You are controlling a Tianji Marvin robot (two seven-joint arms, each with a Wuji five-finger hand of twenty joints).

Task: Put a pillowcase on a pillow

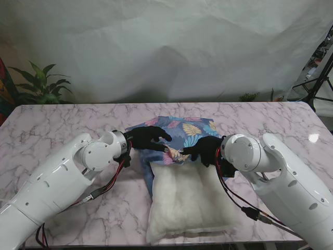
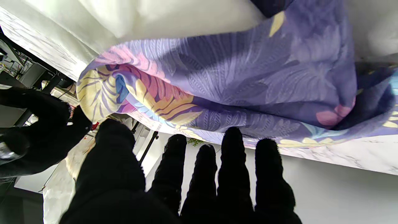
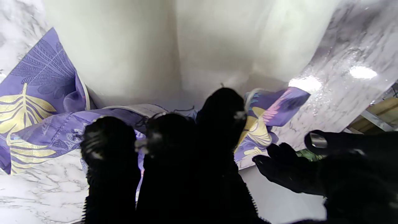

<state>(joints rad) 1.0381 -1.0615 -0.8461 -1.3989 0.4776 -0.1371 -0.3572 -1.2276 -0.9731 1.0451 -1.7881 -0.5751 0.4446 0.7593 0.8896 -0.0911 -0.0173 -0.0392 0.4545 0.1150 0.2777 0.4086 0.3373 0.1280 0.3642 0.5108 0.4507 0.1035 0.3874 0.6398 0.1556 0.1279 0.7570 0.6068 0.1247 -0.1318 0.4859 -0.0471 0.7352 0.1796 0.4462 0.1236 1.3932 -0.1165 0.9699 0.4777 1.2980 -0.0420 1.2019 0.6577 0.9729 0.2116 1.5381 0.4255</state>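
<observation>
A white pillow lies on the marble table, its long side running away from me. Its far end goes into the mouth of a blue floral pillowcase. My right hand, in a black glove, is shut on the bunched hem of the pillowcase at the pillow's far end. My left hand hovers over the pillowcase's left part with its fingers straight and apart, holding nothing. In the left wrist view the pillowcase bulges up just beyond the fingertips, with the right hand at its lifted corner.
A potted plant stands past the table's far left corner. A white cloth backdrop hangs behind the table. A dark tripod stands at the far right. Both white forearms flank the pillow.
</observation>
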